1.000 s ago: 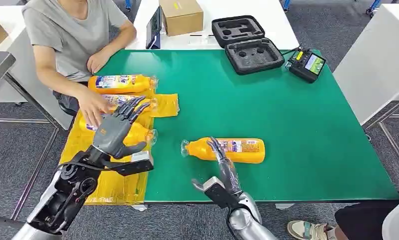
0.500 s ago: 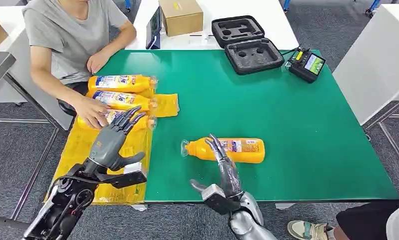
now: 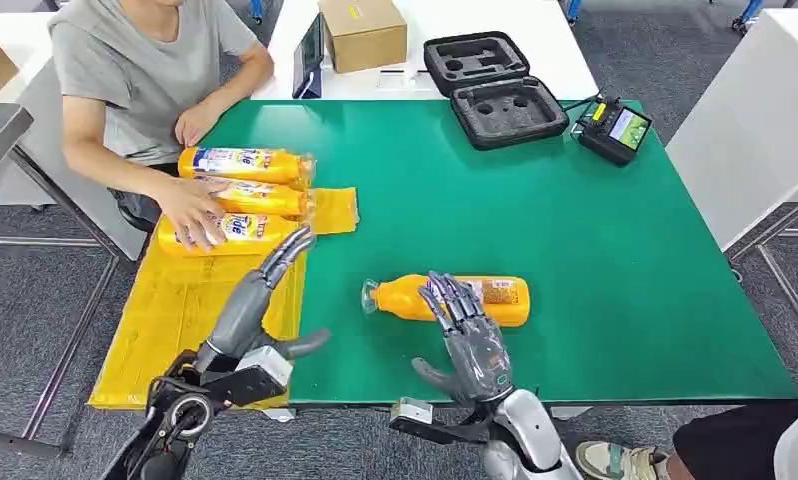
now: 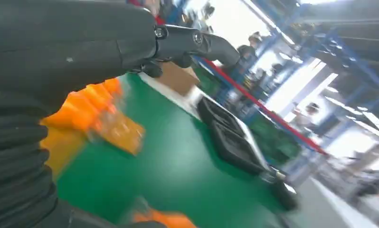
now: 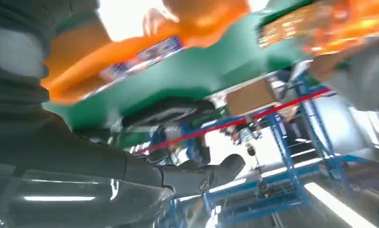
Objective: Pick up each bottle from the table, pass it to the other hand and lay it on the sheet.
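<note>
An orange bottle (image 3: 453, 299) lies on its side on the green worktop (image 3: 535, 200), its white-and-blue label too small to read, and the spread fingers (image 3: 445, 300) of the robot's right hand (image 3: 472, 340) reach over its middle without clearly gripping it. The left hand (image 3: 260, 300) holds nothing, its fingers stretched out together. Just beyond their tips, three more orange bottles (image 3: 240, 196) lie side by side on the yellow sheet (image 3: 190, 310), where a person's hand (image 3: 193, 208) rests on them.
</note>
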### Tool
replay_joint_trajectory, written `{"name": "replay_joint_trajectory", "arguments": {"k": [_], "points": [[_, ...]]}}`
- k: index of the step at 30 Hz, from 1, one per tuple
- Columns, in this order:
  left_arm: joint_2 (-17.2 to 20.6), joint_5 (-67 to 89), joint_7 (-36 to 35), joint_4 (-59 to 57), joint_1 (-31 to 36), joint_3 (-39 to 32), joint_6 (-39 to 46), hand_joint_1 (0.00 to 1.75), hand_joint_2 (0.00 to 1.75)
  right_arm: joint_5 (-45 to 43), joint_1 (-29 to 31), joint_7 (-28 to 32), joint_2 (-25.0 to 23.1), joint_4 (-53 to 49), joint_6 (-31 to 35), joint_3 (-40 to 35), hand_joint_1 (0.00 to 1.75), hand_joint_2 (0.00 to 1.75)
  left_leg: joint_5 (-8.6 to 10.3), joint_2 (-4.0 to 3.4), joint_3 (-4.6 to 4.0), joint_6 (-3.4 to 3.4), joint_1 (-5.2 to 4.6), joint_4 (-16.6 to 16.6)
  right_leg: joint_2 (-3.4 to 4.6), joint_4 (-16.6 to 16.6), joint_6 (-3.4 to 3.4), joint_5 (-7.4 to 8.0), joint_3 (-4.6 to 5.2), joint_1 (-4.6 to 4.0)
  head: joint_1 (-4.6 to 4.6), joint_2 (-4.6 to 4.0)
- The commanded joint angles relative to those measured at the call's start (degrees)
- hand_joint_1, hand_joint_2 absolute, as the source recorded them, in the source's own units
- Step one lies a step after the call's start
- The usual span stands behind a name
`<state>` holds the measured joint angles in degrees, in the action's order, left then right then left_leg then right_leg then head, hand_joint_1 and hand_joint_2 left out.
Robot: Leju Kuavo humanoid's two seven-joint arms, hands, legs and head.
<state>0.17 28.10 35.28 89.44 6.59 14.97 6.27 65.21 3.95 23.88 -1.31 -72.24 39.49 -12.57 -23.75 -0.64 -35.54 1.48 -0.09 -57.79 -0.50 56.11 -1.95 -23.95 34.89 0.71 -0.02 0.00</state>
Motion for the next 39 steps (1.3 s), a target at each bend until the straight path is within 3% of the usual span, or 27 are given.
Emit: {"name": "replay_joint_trajectory", "arguments": {"k": [1, 11, 22, 29, 32, 39], "points": [[-5.9, -6.6, 2.1, 1.8, -5.3, -2.6, -3.3, 0.00, 1.75, 3.7, 0.0, -6.2, 4.8, 1.2, -5.2, 7.4, 0.00, 1.75, -0.08, 0.07, 0.19, -0.01, -0.02, 0.1, -0.01, -0.1, 0.00, -0.08, -0.21, 0.04, 0.00, 0.00], [-6.8, -8.3, 2.6, -0.4, -4.8, -0.7, -4.4, 0.00, 1.75, 1.6, 6.0, -3.9, 5.3, 11.9, -8.4, 12.9, 0.00, 1.75, -0.08, 0.01, 0.14, -0.02, 0.02, 0.0, 0.04, -0.1, 0.03, -0.02, -0.17, 0.01, 0.00, 0.00], [-8.2, -9.7, 2.8, -4.1, -1.7, 1.9, -5.4, 0.00, 1.75, 1.6, 9.8, -2.2, 5.7, 20.1, -6.1, 18.7, 0.00, 1.75, -0.09, 0.16, 0.31, -0.02, 0.04, 0.0, -0.09, -0.1, 0.04, -0.09, -0.39, 0.00, 0.00, 0.00], [-8.5, -9.7, 2.6, -4.0, -1.3, 1.9, -5.6, 0.00, 1.75, 1.1, 10.6, -1.4, 5.4, 20.7, -6.1, 19.0, 0.00, 1.75, -0.12, 0.08, 0.27, -0.04, 0.04, 0.0, 0.01, -0.1, 0.06, -0.07, -0.31, -0.01, -0.02, 0.00], [-9.1, -9.1, 2.2, -4.6, -0.4, 2.3, -5.8, 0.00, 1.75, -4.8, 13.2, 3.6, 4.7, 24.0, -7.8, 20.2, 0.00, 1.75, -0.05, 0.02, 0.11, 0.01, 0.00, 0.0, 0.03, -0.1, 0.02, 0.00, -0.14, 0.02, -0.02, 0.00], [-8.6, -8.3, 1.9, -5.3, 0.4, 2.8, -5.6, 0.00, 1.75, -3.6, 15.6, 5.6, 2.8, 27.2, -6.0, 16.3, 0.00, 1.75, -0.10, -0.04, 0.27, -0.03, 0.05, 0.0, 0.11, -0.1, 0.05, -0.03, -0.29, -0.02, 0.00, 0.00]]}}
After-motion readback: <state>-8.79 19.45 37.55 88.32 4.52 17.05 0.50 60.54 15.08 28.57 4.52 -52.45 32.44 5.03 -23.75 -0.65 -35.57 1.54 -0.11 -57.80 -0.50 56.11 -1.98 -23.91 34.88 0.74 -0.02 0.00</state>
